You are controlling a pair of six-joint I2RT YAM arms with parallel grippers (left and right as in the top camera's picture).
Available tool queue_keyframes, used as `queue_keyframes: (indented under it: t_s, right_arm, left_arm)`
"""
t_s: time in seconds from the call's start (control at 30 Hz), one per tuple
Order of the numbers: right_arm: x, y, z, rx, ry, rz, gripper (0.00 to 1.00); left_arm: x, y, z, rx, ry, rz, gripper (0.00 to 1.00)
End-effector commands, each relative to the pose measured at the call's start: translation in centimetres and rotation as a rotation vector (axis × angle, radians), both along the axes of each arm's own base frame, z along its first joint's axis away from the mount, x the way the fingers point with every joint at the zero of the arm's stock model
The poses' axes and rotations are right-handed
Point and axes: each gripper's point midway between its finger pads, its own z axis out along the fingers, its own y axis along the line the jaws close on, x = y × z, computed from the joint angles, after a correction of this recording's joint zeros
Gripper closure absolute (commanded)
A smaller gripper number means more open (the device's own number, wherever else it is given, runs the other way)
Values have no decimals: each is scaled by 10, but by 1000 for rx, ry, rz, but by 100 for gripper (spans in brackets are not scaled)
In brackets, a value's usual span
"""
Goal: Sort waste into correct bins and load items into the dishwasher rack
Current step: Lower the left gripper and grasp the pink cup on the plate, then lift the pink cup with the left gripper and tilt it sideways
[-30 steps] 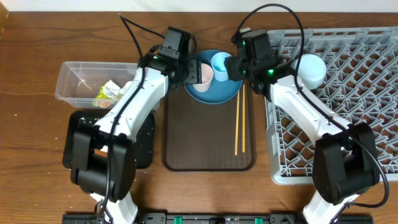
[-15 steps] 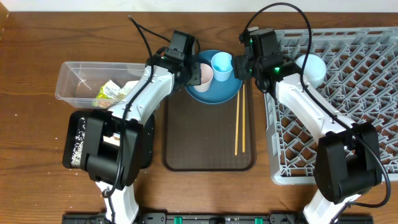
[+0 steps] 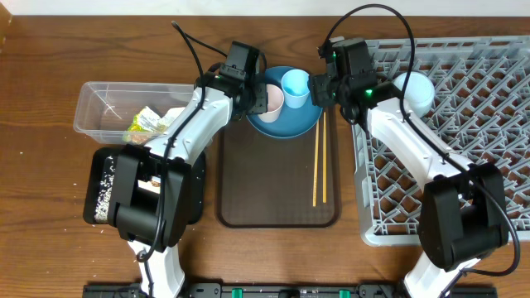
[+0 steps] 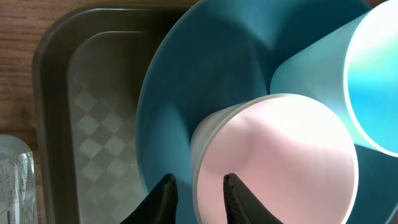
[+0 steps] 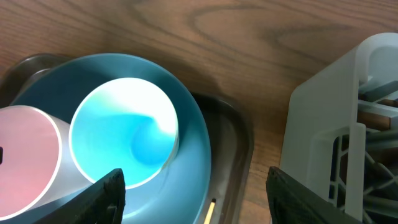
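Note:
The white-pink cup and the light-blue cup stand on the dark-blue plate at the far end of the brown tray. My left gripper is open but narrow. One finger is inside the white-pink cup's rim and the other outside, with a sliver of gap still showing. My right gripper is open wide just right of the light-blue cup and holds nothing. The chopsticks lie on the tray. The light-blue bowl sits in the grey rack.
The clear tub at the left holds yellow-green and white wrappers. The black tray in front of it carries white crumbs. The brown tray lies between the two arms, with the rack's near wall close to my right fingers.
My left gripper moved onto the white-pink cup's rim and its fingers narrowed around the wall. My right gripper shifted slightly to the right beside the light-blue cup.

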Motion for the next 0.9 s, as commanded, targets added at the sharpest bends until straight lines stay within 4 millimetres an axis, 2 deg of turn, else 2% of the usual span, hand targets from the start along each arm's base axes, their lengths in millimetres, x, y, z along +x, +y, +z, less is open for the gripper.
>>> queue_keyframes:
  t_s: [0.0,0.4,0.43,0.57,0.77,0.87]
  right_arm:
    - [1,-2,16,4,-32,-2,33]
    - [2,-2,16,4,-32,-2,32]
    - [2,-2,16,4,-32,-2,32]
    - [2,-2,16,4,-33,-2,32]
    - [2,-2,16,4,-33,-2,30]
    - [2,-2,17,6,-36,-2,26]
  left_arm:
    - [3,2,-3,16,-4,9,75]
    - [-1,1,-18,22,36,21,75]
    - [0,1,-17,21,32,21,78]
    - [3,3,-9,13,12,29,94]
    - [6,8,12,-2,-29,40,94]
    - [9,12,27,-14,-60,51,94]
